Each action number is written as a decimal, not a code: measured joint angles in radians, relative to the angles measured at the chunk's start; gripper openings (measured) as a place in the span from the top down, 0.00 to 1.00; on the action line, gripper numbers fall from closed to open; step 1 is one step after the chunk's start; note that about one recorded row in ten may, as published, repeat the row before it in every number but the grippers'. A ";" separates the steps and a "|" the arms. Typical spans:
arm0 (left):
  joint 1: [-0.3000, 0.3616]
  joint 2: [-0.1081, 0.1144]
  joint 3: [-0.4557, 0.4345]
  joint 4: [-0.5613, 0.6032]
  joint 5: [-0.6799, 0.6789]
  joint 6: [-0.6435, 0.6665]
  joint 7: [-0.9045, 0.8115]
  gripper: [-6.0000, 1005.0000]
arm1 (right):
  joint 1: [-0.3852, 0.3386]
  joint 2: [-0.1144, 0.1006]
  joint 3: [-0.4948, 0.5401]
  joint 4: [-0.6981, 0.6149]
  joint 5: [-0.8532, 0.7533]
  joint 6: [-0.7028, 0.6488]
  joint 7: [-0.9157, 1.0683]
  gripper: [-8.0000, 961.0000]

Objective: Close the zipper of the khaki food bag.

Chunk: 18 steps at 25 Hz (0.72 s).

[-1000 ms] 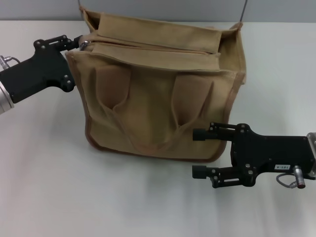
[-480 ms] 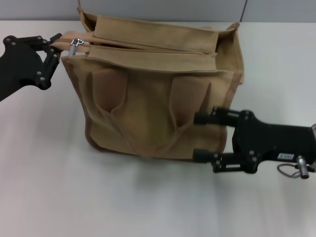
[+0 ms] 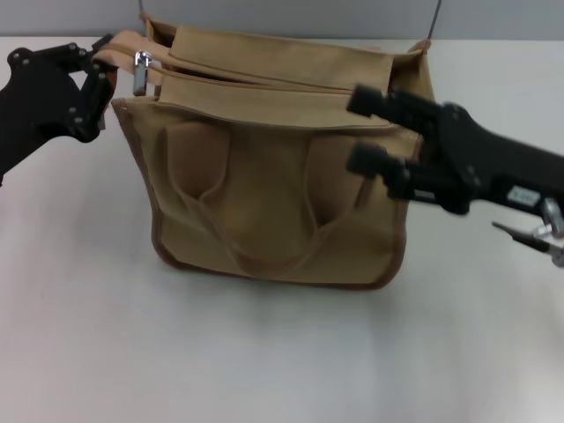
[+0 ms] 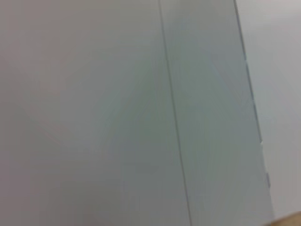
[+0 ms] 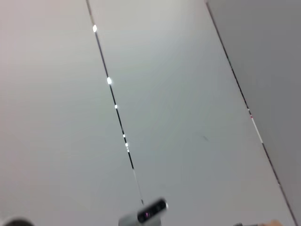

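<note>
The khaki food bag stands on the white table in the head view, handles hanging down its front. The zipper runs along its top, and the silver pull tab hangs at the left end. My left gripper is at the bag's top left corner, shut on the tan fabric end of the zipper strip, just left of the pull. My right gripper is open and empty, its fingers in front of the bag's upper right front. Both wrist views show mostly pale blank surfaces.
The white table spreads in front of and beside the bag. A grey wall rises right behind the bag. A thin dark seam in the wall runs up behind the bag's back right corner.
My right gripper has risen from the bag's lower right corner to its upper right front. My left gripper has closed on the zipper end, and the pull tab now hangs by it.
</note>
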 joint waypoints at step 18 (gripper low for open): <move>-0.019 -0.002 0.005 -0.012 -0.021 0.089 -0.025 0.96 | 0.333 0.007 -0.184 0.014 0.006 0.372 0.421 0.14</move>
